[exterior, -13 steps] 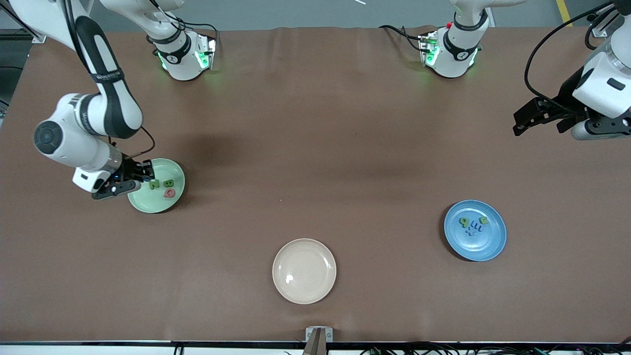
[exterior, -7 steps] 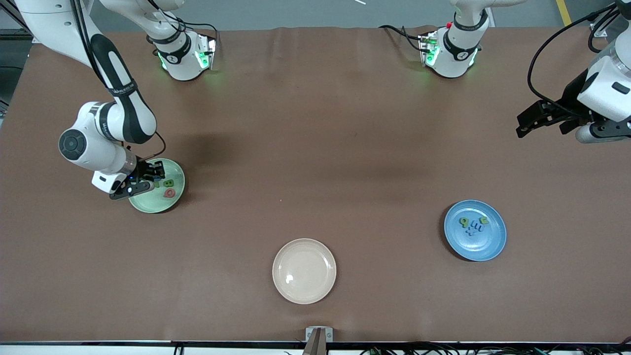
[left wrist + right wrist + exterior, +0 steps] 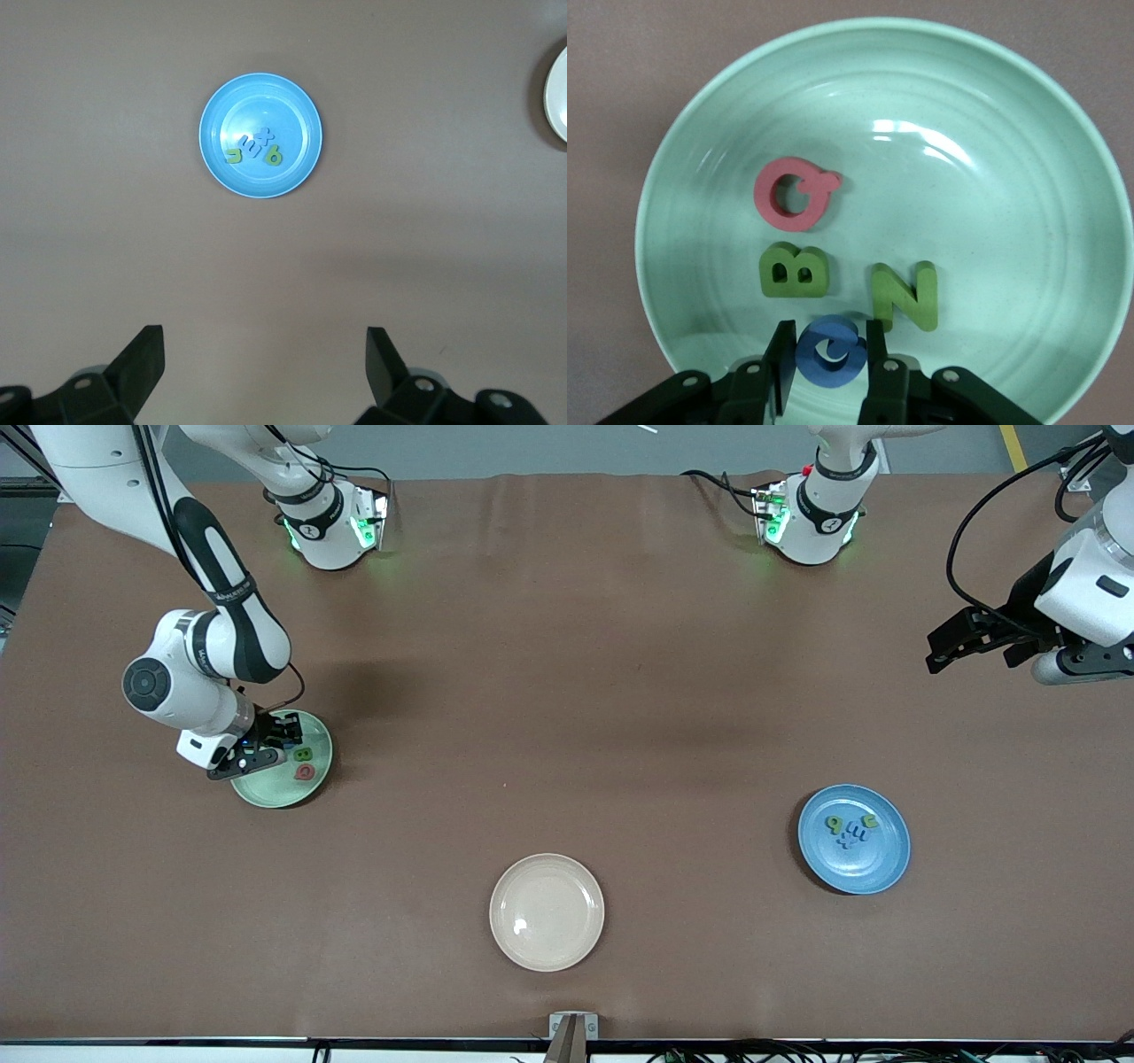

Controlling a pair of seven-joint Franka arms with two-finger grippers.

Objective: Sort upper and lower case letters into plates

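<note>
The right end effector (image 3: 824,363) has shifted inward over the mint plate (image 3: 1010,221), clamped on a blue letter (image 3: 826,351); the left end effector (image 3: 266,372) waits, spread wide.

Both arms: glossy white shells with black joint bands and black lettering on the forearm segment. Bases white, lit green. Black cables loop along the wrists. Right gripper (image 3: 826,376) and left gripper (image 3: 264,376): matte black fingers, silver screws at the finger mounts.
</note>
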